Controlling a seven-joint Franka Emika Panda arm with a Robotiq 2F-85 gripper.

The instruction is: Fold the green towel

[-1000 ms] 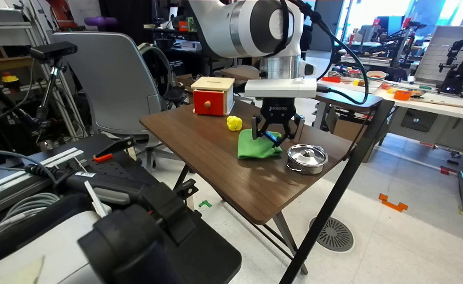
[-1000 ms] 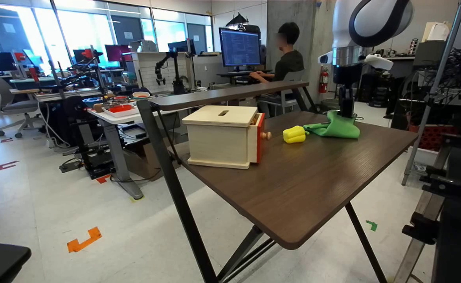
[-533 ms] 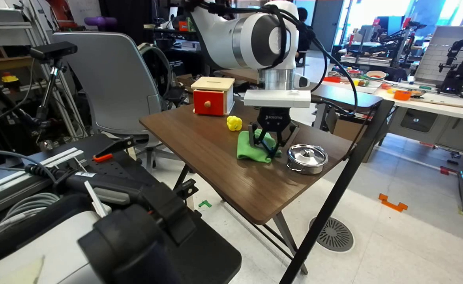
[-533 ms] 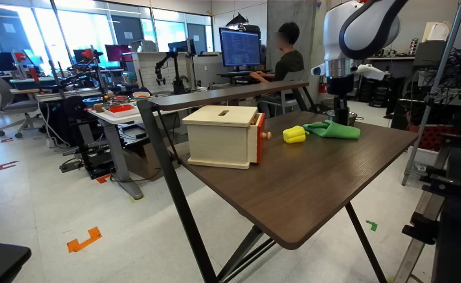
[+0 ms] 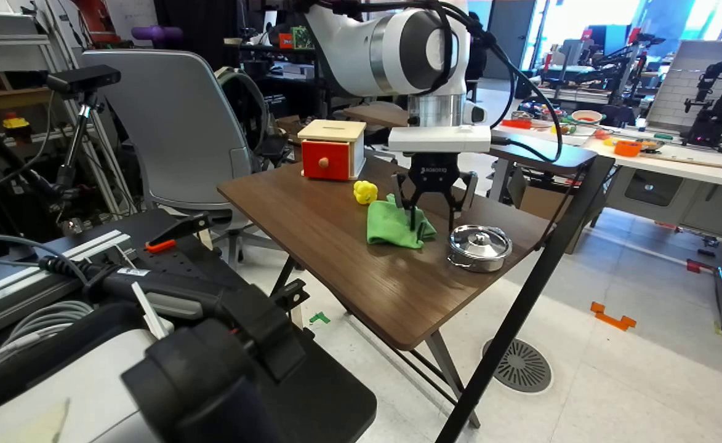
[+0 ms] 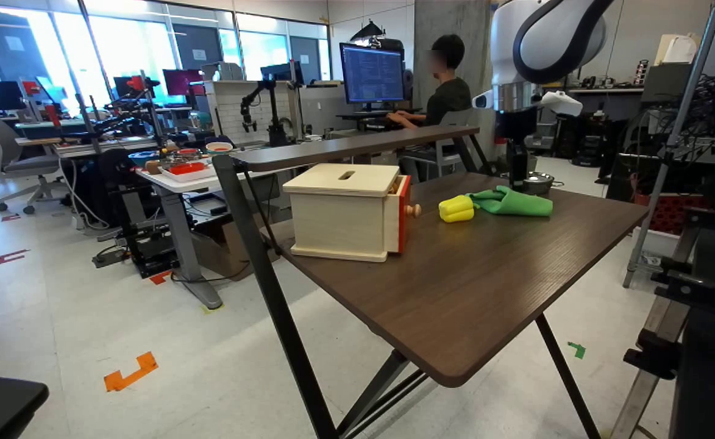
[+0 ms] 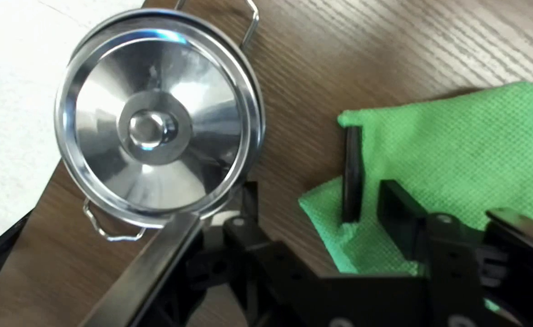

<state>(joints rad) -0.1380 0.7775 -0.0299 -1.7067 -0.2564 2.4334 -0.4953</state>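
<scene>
Lime green and slack, the towel (image 7: 466, 150) lies partly doubled on the brown table (image 5: 342, 258), just beside the lidded pot (image 7: 157, 118). A second ago its peak stood up at my gripper (image 5: 432, 229); now that peak has sunk and the jaws stand apart, no cloth pinched between them. I read this as one fold laid and let go, though the layers sit unevenly in the wrist view, so I'd expect another tidying pass.
</scene>
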